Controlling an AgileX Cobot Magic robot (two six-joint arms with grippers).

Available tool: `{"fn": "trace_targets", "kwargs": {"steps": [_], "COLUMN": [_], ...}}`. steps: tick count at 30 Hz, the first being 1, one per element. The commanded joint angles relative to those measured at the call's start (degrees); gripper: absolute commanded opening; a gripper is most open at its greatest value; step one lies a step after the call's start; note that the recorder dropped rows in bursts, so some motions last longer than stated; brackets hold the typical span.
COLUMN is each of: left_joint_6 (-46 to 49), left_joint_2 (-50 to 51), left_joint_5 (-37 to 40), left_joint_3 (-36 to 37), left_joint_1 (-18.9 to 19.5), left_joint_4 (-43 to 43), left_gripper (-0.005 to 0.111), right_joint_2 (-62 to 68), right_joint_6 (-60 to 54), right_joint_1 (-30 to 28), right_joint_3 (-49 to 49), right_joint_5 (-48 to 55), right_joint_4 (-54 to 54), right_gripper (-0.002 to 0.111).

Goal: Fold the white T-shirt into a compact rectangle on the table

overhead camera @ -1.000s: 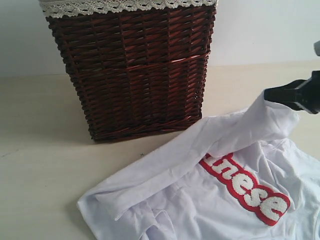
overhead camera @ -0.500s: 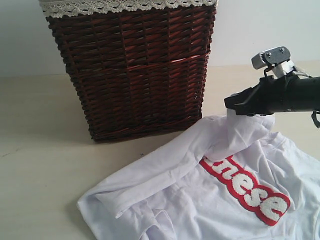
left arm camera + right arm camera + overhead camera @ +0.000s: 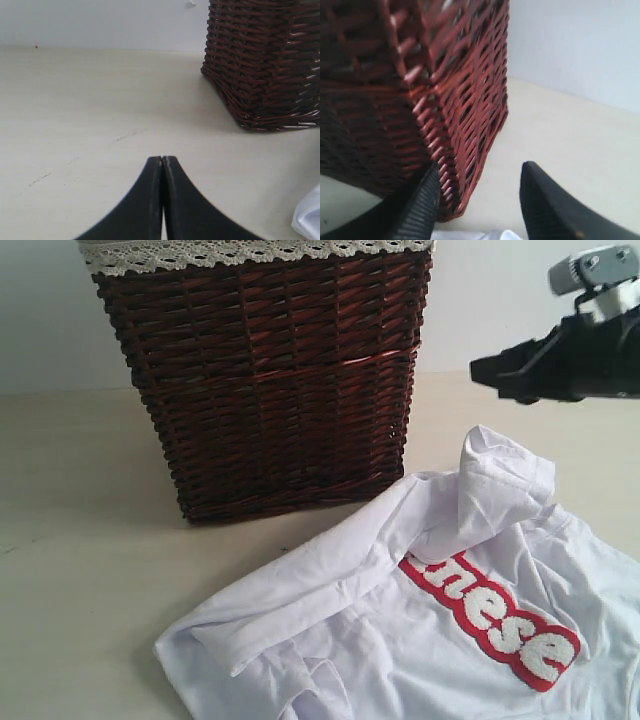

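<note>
Table (image 3: 90, 570): wicker basket (image 3: 270, 380) by T-shirt (image 3: 400, 640); R gripper (image 3: 480, 167) apart, empty; L gripper (image 3: 162, 162) together.

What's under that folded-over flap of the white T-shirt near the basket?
The flap of the white T-shirt lies over the start of the red-outlined lettering; only "nese" shows past it. The covered letters, and any cloth layers beneath, cannot be seen.

White T-shirt (image 3: 400, 650), red-edged lettering (image 3: 497, 627); dark brown woven basket (image 3: 270, 380).

Black ribbed right gripper (image 3: 479, 172), silver screwed bracket (image 3: 592, 270)
</note>
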Motion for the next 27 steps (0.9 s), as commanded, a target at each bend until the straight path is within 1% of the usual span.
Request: {"fn": "trace_targets", "kwargs": {"steps": [1, 3, 4, 5, 7, 10, 14, 18, 22, 25, 27], "left_joint_6": [0.1, 0.1, 0.1, 0.1, 0.1, 0.1, 0.1, 0.1, 0.1, 0.1, 0.1], "left_joint_2": [-0.3, -0.3, -0.3, -0.3, -0.3, -0.3, -0.3, -0.3, -0.3, -0.3, -0.3], "left_joint_5": [-0.3, -0.3, -0.3, -0.3, -0.3, -0.3, -0.3, -0.3, -0.3, -0.3, -0.3], "left_joint_3": [0.0, 0.0, 0.0, 0.0, 0.0, 0.0, 0.0, 0.0, 0.0, 0.0, 0.0], "left_joint_1": [-0.5, -0.5, -0.5, -0.5, -0.5, -0.5, -0.5, -0.5, -0.5, -0.5, -0.5], "left_joint_4": [0.1, 0.1, 0.1, 0.1, 0.1, 0.1, 0.1, 0.1, 0.1, 0.1, 0.1], "left_gripper": [0.0, 0.0, 0.0, 0.0, 0.0, 0.0, 0.0, 0.0, 0.0, 0.0, 0.0], "right_joint_2": [-4.6, -4.4, -3.7, -2.7, -0.2, 4.3, 11.0, 14.1, 14.3, 14.3, 14.3], "right_joint_6": [15.6, 24.5, 29.2, 31.1, 30.6, 28.1, 28.4, 31.0, 37.5, 48.5, 53.3], "right_joint_1": [-6.5, -9.6, -11.0, -12.1, -13.4, -13.7, -13.6, -13.6, -13.6, -13.6, -13.6], "right_joint_3": [-0.4, -0.3, 0.4, 1.0, 3.2, 5.5, 5.8, 5.8, 6.1, 7.2, 8.3], "right_joint_5": [1.1, 4.9, 7.5, 9.3, 9.9, 5.3, -0.4, -2.6, -3.6, -3.6, -2.3], "right_joint_4": [-19.9, -36.3, -44.5, -50.7, -56.6, -56.4, -55.2, -60.0, -69.7, -81.5, -90.1], "right_gripper": [0.047, 0.04, 0.033, 0.028, 0.014, 0.0, 0.0, 0.0, 0.0, 0.0, 0.0]}}
